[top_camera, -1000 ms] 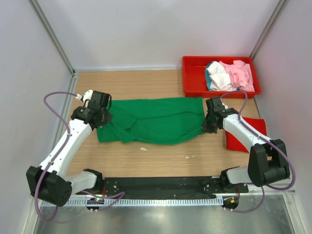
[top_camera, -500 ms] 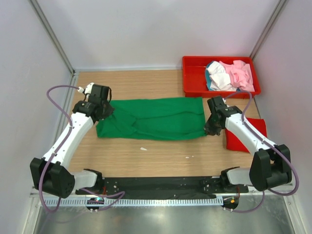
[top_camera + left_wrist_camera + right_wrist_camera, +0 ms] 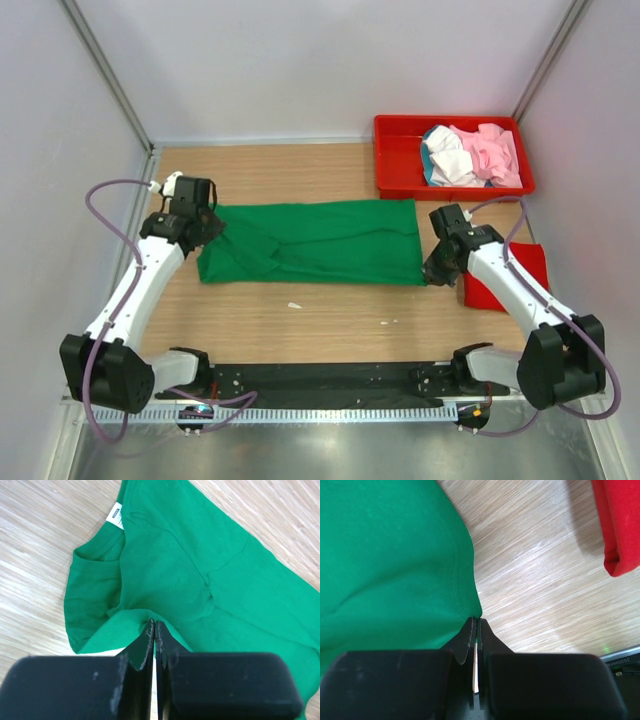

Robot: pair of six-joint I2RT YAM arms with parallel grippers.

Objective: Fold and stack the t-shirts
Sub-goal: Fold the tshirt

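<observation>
You've got L gripper [image 3: 154, 630] and R gripper [image 3: 476, 625] pinched tight on green t-shirt [image 3: 310, 242], mid-fold on table [image 3: 330, 310]; red t-shirt [image 3: 505, 285] looks done; other t-shirts [image 3: 470, 155] wait in tray [image 3: 395, 160].

Probably a robotics lab cell: plain white walls [image 3: 300, 60] and metal corner posts [image 3: 105, 70] enclose a wooden table [image 3: 320, 320]; a black rail [image 3: 320, 378] lines its near edge.

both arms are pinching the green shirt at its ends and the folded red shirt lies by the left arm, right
One slip: the red shirt lies by the right arm, not the left, as the top external view shows. The rest holds: left fingers and right fingers pinch the ends of the green shirt.
</observation>
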